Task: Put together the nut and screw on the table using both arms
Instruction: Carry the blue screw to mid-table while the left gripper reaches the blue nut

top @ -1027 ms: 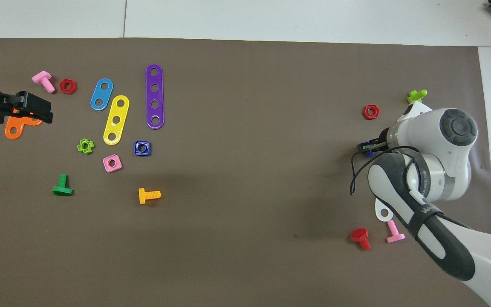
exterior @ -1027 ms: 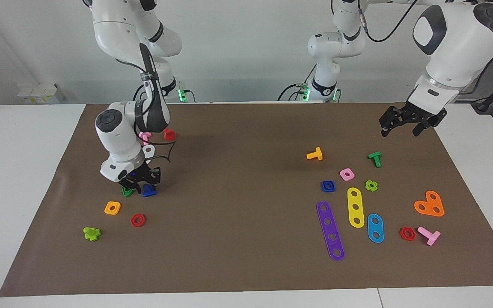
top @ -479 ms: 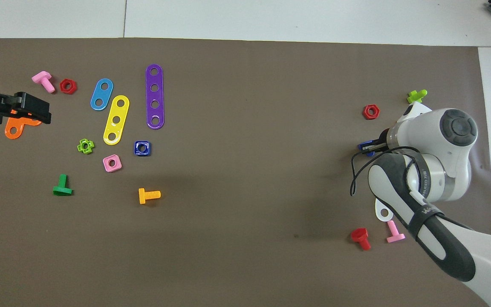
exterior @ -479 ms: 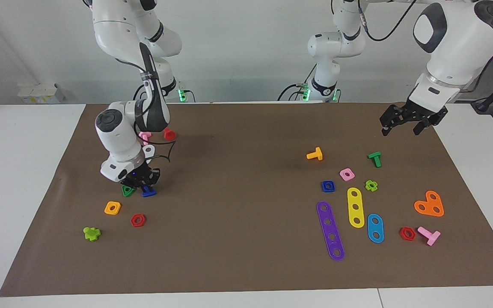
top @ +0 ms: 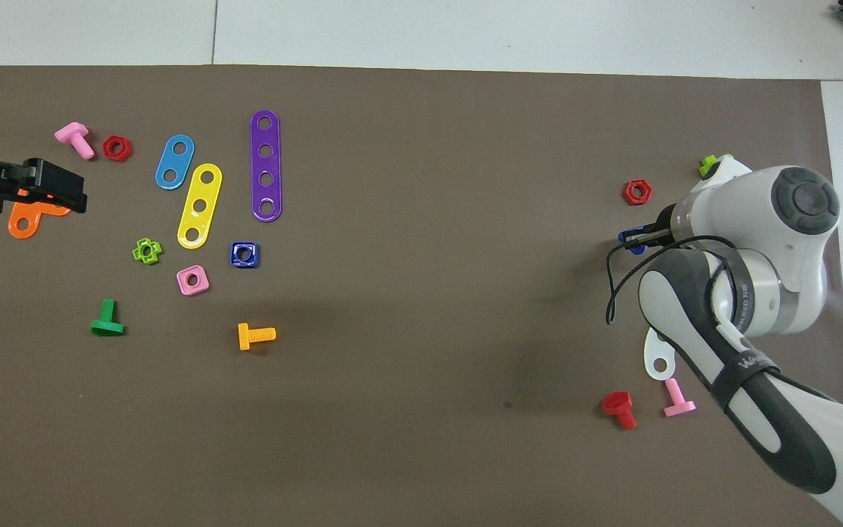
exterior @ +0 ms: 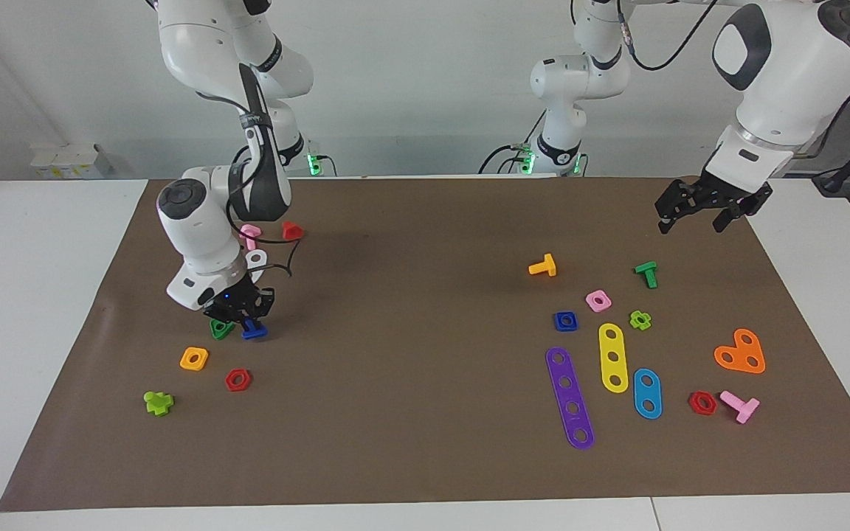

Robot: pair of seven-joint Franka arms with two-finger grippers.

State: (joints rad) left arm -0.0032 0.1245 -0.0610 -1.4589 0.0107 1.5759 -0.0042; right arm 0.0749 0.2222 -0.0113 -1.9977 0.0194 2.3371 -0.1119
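Note:
The dark-blue screw point(exterior: 253, 330) hangs head down in my right gripper point(exterior: 240, 316), which is shut on its shaft just above the brown mat point(exterior: 410, 413), beside a green triangular nut point(exterior: 220, 328). In the overhead view only a bit of the screw point(top: 631, 238) shows at the right gripper point(top: 645, 236). The dark-blue square nut point(exterior: 565, 321) lies on the mat toward the left arm's end, also in the overhead view point(top: 244, 254). My left gripper point(exterior: 699, 214) is open and empty in the air, over the orange heart plate point(top: 26, 219) in the overhead view point(top: 63, 192).
Around the right gripper lie an orange square nut point(exterior: 194, 358), a red hex nut point(exterior: 237, 380), a lime piece point(exterior: 158, 403), a red bolt point(exterior: 292, 231) and a pink bolt point(exterior: 250, 234). By the blue nut lie a pink nut point(exterior: 598, 300), purple point(exterior: 569, 397) and yellow point(exterior: 613, 357) strips and an orange bolt point(exterior: 543, 266).
My right gripper has closed on the blue screw and risen slightly, tipping it off the mat. My left gripper has stayed still.

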